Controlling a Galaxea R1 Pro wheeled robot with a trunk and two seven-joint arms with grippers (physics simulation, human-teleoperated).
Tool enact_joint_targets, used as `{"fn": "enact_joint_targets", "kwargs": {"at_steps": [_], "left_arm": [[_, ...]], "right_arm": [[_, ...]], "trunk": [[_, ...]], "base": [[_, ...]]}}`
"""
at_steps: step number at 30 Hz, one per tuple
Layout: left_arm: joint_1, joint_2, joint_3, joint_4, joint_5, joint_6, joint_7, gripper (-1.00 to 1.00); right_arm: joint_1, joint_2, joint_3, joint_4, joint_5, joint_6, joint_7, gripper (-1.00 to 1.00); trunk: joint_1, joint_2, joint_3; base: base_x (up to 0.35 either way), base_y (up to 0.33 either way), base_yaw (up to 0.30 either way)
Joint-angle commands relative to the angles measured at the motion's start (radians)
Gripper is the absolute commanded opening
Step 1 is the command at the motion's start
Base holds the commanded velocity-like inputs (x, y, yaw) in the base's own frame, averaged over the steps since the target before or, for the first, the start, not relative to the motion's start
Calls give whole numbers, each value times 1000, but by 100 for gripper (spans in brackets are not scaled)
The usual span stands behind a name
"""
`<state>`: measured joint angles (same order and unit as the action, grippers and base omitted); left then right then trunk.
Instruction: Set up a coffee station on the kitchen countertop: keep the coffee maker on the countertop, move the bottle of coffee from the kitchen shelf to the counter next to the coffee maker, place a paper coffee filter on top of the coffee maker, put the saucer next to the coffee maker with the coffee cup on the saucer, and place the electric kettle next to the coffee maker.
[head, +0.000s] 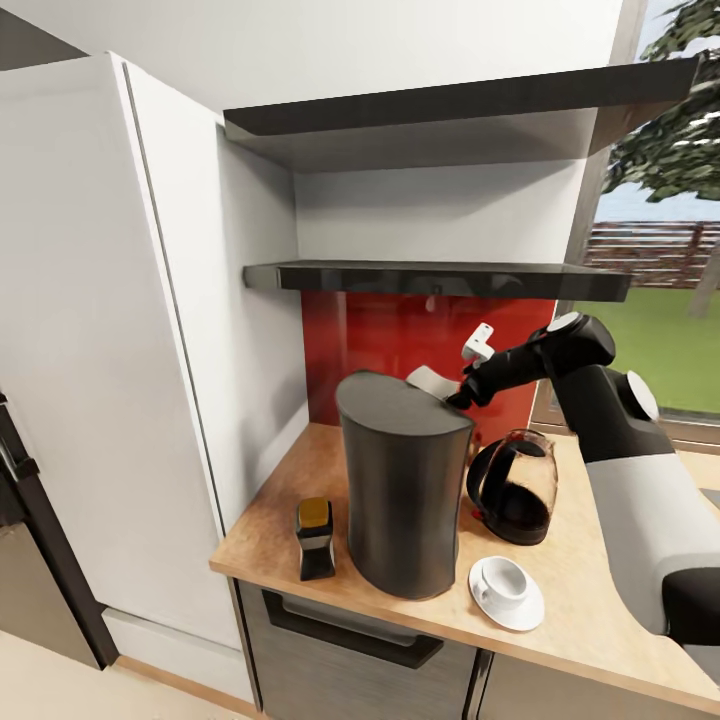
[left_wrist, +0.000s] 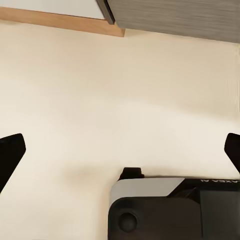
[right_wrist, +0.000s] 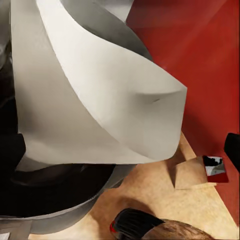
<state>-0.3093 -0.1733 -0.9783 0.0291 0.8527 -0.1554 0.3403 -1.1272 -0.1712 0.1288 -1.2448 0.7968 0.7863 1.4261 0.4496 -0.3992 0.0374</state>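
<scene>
the right claw (head: 458, 397) is open at the paper coffee filter (head: 432, 381) over the back rim of the coffee maker (head: 405, 485); the left claw (left_wrist: 120, 150) is spread above the floor (left_wrist: 120, 85).

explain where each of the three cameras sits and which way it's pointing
Head view: from the robot's head, looking forward and down at the kitchen countertop and coffee maker; the right arm reaches to the coffee maker's top.
Left wrist view: near the left gripper, facing a pale floor; both dark fingertips and part of the robot's base show.
Right wrist view: near the right gripper, close on the paper coffee filter.
Shared: head and right wrist views both show the filter and countertop.
</scene>
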Motion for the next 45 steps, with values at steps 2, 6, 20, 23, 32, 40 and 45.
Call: {"fn": "enact_joint_targets", "kwargs": {"at_steps": [2,6,20,23,32,40,45], "left_arm": [[-1,-1,-8,3,8,-4,0,100],[-1,-1,-8,3,8,-4,-1,100],[-1,-1,-8,3,8,-4,-1,100],[-1,-1,-8,3,8,-4,-1,100],[-1,-1,-8,3,8,-4,-1,100],[-1,-1,-8,3,8,-4,-1,100],[-1,-1,-8,3,8,-4,-1,100]], "right_arm": [[-11,-1,2,5,4,10,5,100],[-29,-2,2,16,4,10,5,100],[-70,-11,-13,27,5,10,4,100],[-90,-13,-14,44,5,10,2,100],[-106,-13,-48,53,5,10,-20,100],[-107,-13,-49,52,3,11,-21,100],[-107,-13,-50,52,2,12,-21,100]], "trunk": [[0,-1,-1],[0,-1,-1],[0,-1,-1],[0,-1,-1],[0,-1,-1],[0,-1,-1],[0,-1,-1]], "base": [[0,0,0],[0,0,0],[0,0,0],[0,0,0],[0,0,0],[-185,-49,0],[-320,-89,0]]}}
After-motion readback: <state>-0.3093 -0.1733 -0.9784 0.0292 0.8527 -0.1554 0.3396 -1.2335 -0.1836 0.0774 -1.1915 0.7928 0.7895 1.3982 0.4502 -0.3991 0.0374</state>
